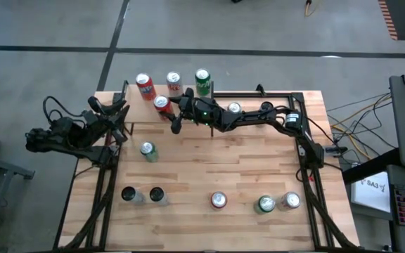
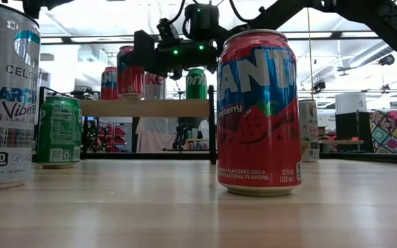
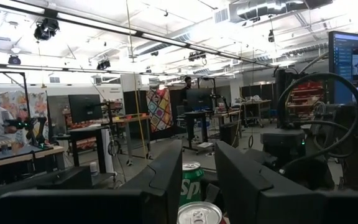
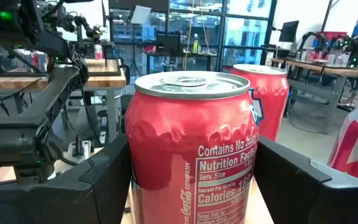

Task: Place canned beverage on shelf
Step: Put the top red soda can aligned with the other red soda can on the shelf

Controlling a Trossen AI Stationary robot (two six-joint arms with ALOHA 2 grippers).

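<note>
1. Readable writing: the near red can (image 2: 259, 114) in the low view carries "FANTA" lettering, a strawberry picture and "STRAWBERRY FLAVORED SODA"; the tall white can (image 2: 5, 96) at that view's edge reads "CELSIUS" and "ARCTIC Vibe".
2. The dented red can (image 4: 191, 146) in the right wrist view shows "Contains No Juice", "Nutrition Facts", "Calories" and "THE COCA-COLA COMPANY".
3. The green can (image 3: 192, 182) in the left wrist view shows a partial "Sp" logo.
4. Count on the shelf (image 1: 188, 105): four cans, namely two red, one red-and-white and one green.
5. Count on the tabletop (image 1: 209, 176): seven more cans, all seen from above.
6. The right gripper (image 1: 169, 112) reaches over the shelf's front edge, its fingers set wide against the sides of the dented red can without any visible gap.
7. That can stands upright, long axis vertical, lid up, on the shelf just in front of the other three.
8. The left gripper (image 1: 121, 111) waits at the shelf's left end, fingers narrowly apart, holding nothing.
</note>
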